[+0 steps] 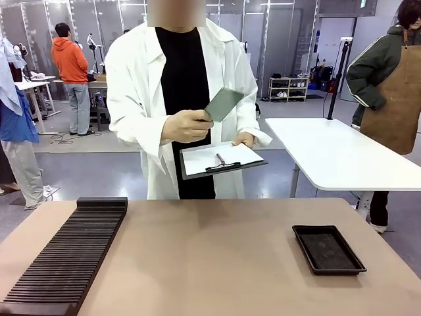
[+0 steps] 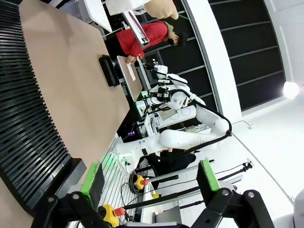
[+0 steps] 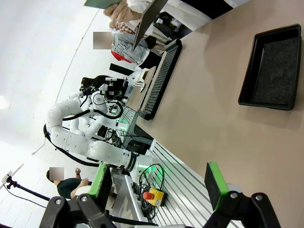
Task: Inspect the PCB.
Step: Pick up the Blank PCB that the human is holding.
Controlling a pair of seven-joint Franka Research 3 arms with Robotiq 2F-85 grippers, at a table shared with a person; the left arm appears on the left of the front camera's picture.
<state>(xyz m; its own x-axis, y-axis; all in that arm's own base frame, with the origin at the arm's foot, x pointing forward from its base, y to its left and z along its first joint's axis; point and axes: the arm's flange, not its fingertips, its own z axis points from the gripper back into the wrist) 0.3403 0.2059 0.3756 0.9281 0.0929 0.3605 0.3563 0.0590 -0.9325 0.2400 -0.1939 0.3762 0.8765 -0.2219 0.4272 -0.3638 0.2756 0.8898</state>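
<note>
**A:** Where is the PCB (image 1: pixel 223 104), the thin green rectangular circuit board?

**B:** Off the tan surface (image 1: pixel 210 276), raised to chest height at the far side. It is tilted and pinched at its lower end by one hand (image 1: pixel 187 126) of the person in the white coat (image 1: pixel 131 99). The other hand (image 1: pixel 245 139) props a dark clipboard with white paper (image 1: pixel 220 160) just below the board.

**A:** Which step is in hand?

**B:** Judging from the pose, the inspection itself, done by the person, with the board turned toward them. The next move probably calls for a note on the clipboard. It could instead be a hand-over, in which case an arm would have to reach out to the far edge.

**A:** And the robot?

**B:** The left jaws and the right jaws both stand wide apart and hold nothing. They hang at the robot's own side of the surface.

**A:** Edges and open room?

**B:** A long black slotted rack (image 1: pixel 69 260) runs along the left edge. A shallow black rectangular tray (image 1: pixel 329 249) lies near the right edge, well apart from the rack. Between them a broad bare lane leads straight to the far edge, where the person stands.
</note>
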